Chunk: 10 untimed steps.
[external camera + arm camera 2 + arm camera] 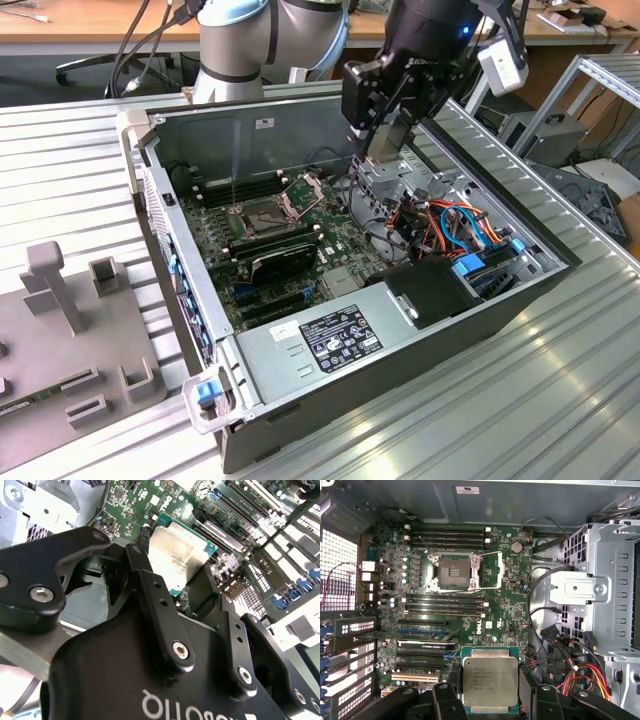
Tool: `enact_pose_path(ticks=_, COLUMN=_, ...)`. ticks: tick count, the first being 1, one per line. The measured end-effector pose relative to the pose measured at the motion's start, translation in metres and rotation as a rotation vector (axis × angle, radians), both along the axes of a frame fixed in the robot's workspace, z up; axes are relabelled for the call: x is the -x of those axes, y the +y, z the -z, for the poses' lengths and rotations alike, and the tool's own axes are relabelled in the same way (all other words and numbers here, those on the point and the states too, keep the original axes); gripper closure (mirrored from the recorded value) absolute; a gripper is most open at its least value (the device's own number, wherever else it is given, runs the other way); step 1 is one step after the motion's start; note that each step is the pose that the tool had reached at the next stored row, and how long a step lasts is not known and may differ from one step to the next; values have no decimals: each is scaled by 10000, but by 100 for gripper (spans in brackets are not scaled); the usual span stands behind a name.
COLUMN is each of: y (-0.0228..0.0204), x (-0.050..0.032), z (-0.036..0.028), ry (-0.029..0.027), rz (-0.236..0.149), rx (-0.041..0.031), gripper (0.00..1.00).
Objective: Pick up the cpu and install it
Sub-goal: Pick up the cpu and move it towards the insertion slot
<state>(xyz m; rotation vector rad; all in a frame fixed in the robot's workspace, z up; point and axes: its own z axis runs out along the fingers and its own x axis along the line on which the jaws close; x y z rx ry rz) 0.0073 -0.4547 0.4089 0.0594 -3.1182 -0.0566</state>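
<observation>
1. Weight should be no trouble: the cpu [490, 680] looks like a thin, stiff, light chip. By my judgement the risk is damage rather than load.
2. Its metal top looks smooth and could slide under a pad. The underside contacts, hidden here, are likely fragile. Opposite edges of the green carrier board look like the right places to take hold, with modest squeeze and the chip kept level.
3. The gripper [172, 575] is clamped on the cpu in that way. In both wrist views its black fingers [445, 700] stand on two opposite sides of the chip, pressing its edges.
4. The cpu hangs inside the open computer case [420, 350], above the motherboard's edge by the drive cage. It is well apart from the cpu socket [455, 572], which sits bare with its metal frame swung open.
5. In the exterior view the gripper hovers near the drive cage [400, 185], to the exterior view's right of the socket.
6. The chip is square, with a dull silver-grey lid that carries faint print. A narrow green rim runs around the lid. It is much smaller than the gripper holding it.
</observation>
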Motion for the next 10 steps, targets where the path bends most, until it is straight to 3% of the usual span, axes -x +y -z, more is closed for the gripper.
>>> enact_pose_path(ticks=10, y=0, x=-44, z=38, ry=5, rz=1, rx=0, gripper=45)
